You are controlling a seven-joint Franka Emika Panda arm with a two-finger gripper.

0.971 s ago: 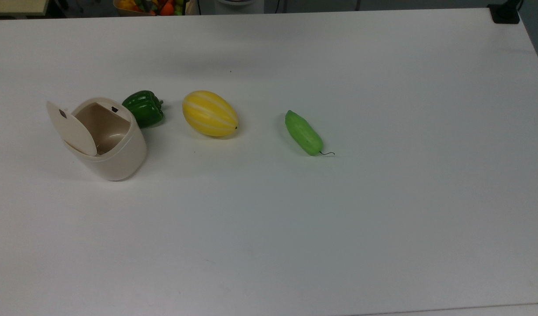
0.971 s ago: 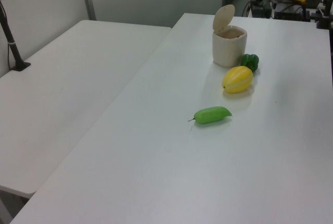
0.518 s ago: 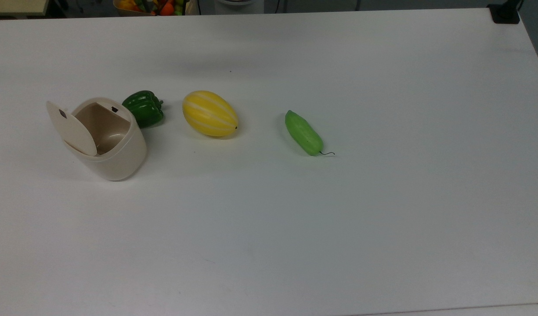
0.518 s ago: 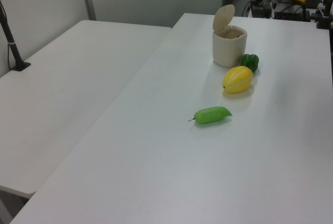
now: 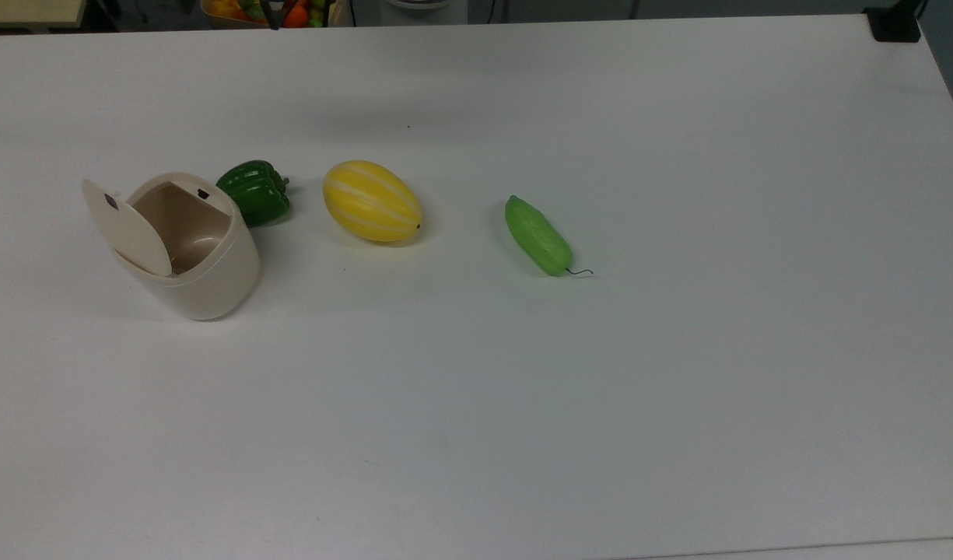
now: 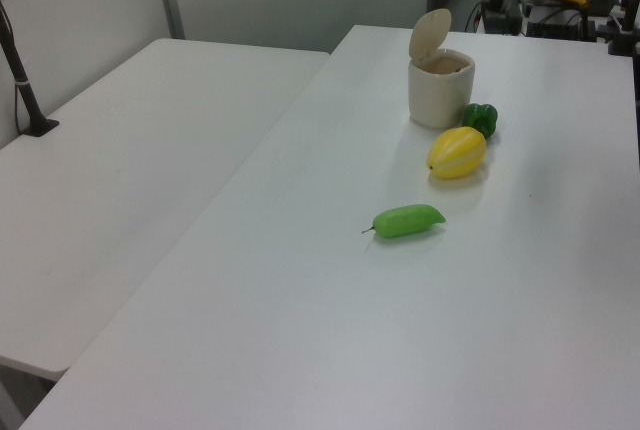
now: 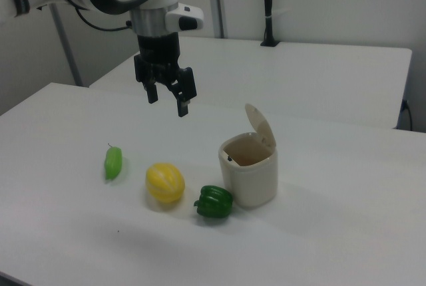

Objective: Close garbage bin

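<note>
The cream-beige garbage bin (image 5: 211,272) stands upright at the top view's left, its hinged lid (image 5: 127,227) raised and the inside bare. In the left view the garbage bin (image 6: 440,95) is far back on the table, with the lid (image 6: 430,33) tipped up. The right view has the garbage bin (image 7: 250,181) at centre right and its lid (image 7: 261,126) leaning back. My gripper (image 7: 166,100) hangs high over the table, up and to the right view's left of the bin, well apart from it. It is open with nothing between its fingers.
A green pepper (image 5: 253,192) sits right beside the bin, then a yellow melon (image 5: 372,201) and a green cucumber (image 5: 537,235) in a row. A fruit basket (image 5: 289,12) is past the table's far edge. A second white table (image 6: 120,160) adjoins in the left view.
Nothing on the table has moved and the lid stays up. A dark shape at the top view's upper edge has shifted slightly.
</note>
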